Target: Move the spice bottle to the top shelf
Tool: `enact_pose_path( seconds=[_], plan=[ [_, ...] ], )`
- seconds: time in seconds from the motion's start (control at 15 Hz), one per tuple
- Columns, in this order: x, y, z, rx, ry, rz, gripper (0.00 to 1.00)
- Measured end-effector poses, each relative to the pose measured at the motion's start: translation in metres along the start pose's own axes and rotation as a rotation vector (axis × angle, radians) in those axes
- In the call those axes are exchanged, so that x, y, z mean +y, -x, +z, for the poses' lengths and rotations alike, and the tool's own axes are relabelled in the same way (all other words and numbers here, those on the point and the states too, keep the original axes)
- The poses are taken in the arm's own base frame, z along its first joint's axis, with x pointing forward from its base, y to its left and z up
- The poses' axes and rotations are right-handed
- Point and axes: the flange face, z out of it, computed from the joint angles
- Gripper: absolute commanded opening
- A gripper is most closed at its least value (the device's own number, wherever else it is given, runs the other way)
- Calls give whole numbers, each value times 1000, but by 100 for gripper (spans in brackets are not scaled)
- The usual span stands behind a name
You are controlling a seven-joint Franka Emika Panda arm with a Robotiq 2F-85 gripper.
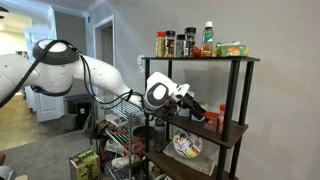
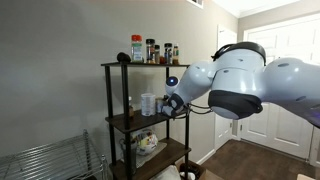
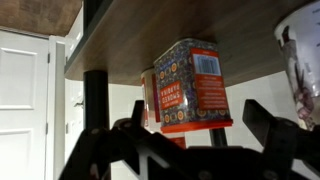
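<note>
Gripper (image 3: 198, 125) spread wide before the spice bottle (image 3: 193, 85); barcode visible, label lettering upside down: SMOKED PAPRIKA.

Dark-lidded spice jars (image 1: 169, 43) stand in a row at the very top of the shelving unit (image 1: 238, 100), with a white-capped bottle (image 1: 208, 38) and a green-and-orange packet (image 1: 232, 49) beside them. A white cup (image 2: 148, 104) sits on the middle board (image 2: 125, 123), and a patterned bowl (image 1: 187, 146) one tier below. A chrome wire rack (image 2: 45, 160) stands beside the unit, with a green box (image 1: 85, 163) low down near it.
</note>
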Motion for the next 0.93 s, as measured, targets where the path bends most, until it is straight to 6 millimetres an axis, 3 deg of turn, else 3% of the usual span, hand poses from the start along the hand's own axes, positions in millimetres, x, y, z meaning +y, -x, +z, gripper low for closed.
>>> enact_pose_path(
  seconds=[0.8,0.93],
  plan=[
    [5,-3,12,12,35,12,100],
    [5,-3,12,13,36,10,74]
  ],
)
